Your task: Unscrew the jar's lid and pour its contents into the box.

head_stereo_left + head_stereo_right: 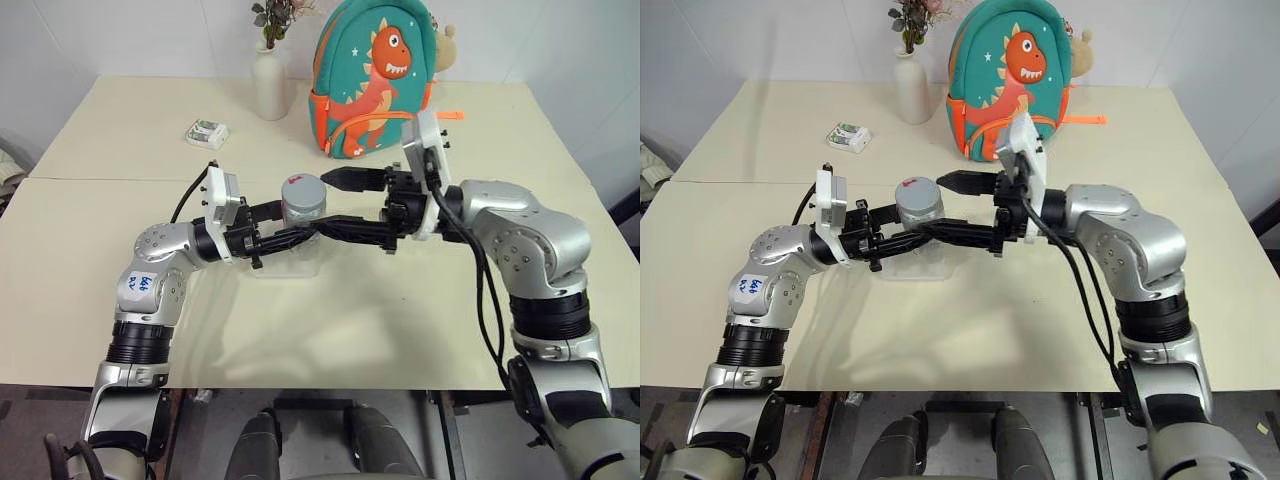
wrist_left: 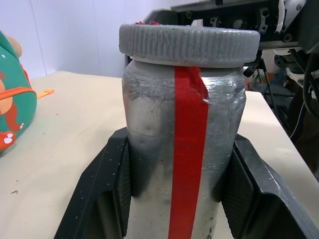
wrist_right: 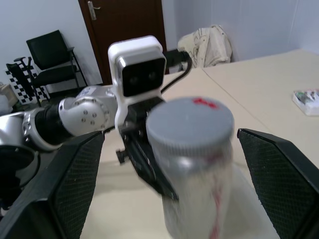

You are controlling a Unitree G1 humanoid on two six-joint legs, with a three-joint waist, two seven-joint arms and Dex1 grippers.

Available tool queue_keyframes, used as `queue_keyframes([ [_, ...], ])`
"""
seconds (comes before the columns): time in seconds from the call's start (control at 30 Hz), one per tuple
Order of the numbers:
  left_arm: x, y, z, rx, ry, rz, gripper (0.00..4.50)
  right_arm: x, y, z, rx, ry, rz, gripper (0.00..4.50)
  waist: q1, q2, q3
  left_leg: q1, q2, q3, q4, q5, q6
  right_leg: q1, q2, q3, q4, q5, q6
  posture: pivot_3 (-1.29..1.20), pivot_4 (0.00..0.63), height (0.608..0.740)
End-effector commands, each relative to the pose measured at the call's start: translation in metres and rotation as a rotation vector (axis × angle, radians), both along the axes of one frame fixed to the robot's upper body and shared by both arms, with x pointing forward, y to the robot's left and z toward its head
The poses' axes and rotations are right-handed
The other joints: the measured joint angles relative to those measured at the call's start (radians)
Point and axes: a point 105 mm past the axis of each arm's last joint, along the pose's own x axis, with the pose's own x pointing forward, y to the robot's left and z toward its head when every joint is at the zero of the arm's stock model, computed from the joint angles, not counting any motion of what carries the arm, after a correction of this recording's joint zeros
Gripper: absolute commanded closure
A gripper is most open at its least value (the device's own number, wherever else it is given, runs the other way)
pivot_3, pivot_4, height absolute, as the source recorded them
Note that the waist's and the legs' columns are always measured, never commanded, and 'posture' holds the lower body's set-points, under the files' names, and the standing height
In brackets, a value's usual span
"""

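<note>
Table point(image 1: 420, 310), viewed from the head. Box point(image 1: 290, 262) near centre. Jar point(image 1: 303, 212), lid point(image 1: 303, 189) on, held upright above the box, clamped by left gripper point(image 1: 285, 235) from nine o'clock. Right gripper point(image 1: 335, 203), spread wide, straddles the lid from three o'clock.

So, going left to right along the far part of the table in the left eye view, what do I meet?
Packet → vase → backpack.
</note>
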Motion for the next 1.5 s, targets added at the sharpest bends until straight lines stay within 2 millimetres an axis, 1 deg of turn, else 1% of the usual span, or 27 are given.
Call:
queue_keyframes([
  [0.03, -0.004, 0.000, 0.010, -0.003, -0.045, -0.014, 2.41, 0.001, 0.008, 0.012, 0.018, -0.057, -0.002, 0.01, 0.001, 0.000, 0.000, 0.000, 0.000, 0.000, 0.000, 0.000, 0.000, 0.000, 0.000, 0.000, 0.000, 0.000, 0.000, 0.00, 0.150, 0.740],
  [0.17, -0.004, -0.001, 0.010, -0.005, -0.046, -0.014, 2.41, 0.003, 0.017, 0.014, 0.021, -0.066, 0.007, 0.01, 0.001, 0.000, 0.000, 0.000, 0.000, 0.000, 0.000, 0.000, 0.000, 0.000, 0.000, 0.000, -0.001, 0.000, 0.000, 0.00, 0.150, 0.740],
  [0.27, -0.004, -0.001, 0.011, -0.007, -0.046, -0.013, 2.41, 0.006, 0.019, 0.014, 0.021, -0.072, 0.004, 0.01, 0.000, 0.000, 0.000, 0.000, 0.000, 0.000, 0.000, 0.000, 0.000, 0.000, 0.000, 0.000, 0.000, 0.000, 0.000, 0.00, 0.150, 0.740],
  [0.37, -0.004, -0.001, 0.010, -0.008, -0.046, -0.010, 2.41, 0.012, 0.017, 0.014, 0.020, -0.074, -0.017, 0.01, 0.001, 0.000, 0.000, 0.000, 0.000, 0.000, 0.000, 0.000, 0.000, 0.000, 0.000, 0.000, 0.000, 0.000, 0.000, 0.00, 0.150, 0.740],
  [0.53, -0.005, -0.001, 0.010, -0.009, -0.046, -0.008, 2.41, 0.016, 0.013, 0.015, 0.020, -0.077, -0.033, 0.01, 0.000, 0.000, 0.000, 0.000, 0.000, 0.000, -0.001, 0.000, 0.000, 0.000, 0.000, 0.000, 0.000, 0.000, 0.000, 0.00, 0.150, 0.740],
  [0.73, -0.004, 0.000, 0.011, -0.008, -0.046, -0.007, 2.41, 0.022, 0.001, 0.014, 0.009, -0.078, -0.063, 0.01, 0.001, 0.000, 0.000, 0.000, 0.000, 0.000, -0.001, 0.000, 0.000, 0.000, 0.000, 0.000, 0.000, 0.000, 0.000, 0.00, 0.150, 0.740],
  [0.93, -0.004, 0.000, 0.011, -0.008, -0.046, -0.006, 2.41, 0.021, -0.007, 0.016, 0.011, -0.074, -0.061, 0.01, 0.000, 0.000, 0.000, 0.000, 0.000, 0.000, -0.001, 0.000, 0.000, 0.000, 0.000, 0.000, 0.000, 0.000, 0.000, 0.00, 0.150, 0.740],
  [1.5, -0.004, 0.002, 0.011, -0.006, -0.051, 0.000, 2.41, 0.018, -0.012, 0.012, -0.001, -0.066, -0.036, 0.01, 0.000, 0.000, 0.000, 0.000, 0.000, 0.000, -0.001, 0.000, 0.000, 0.000, 0.000, 0.000, -0.001, 0.000, 0.000, 0.00, 0.150, 0.740],
])
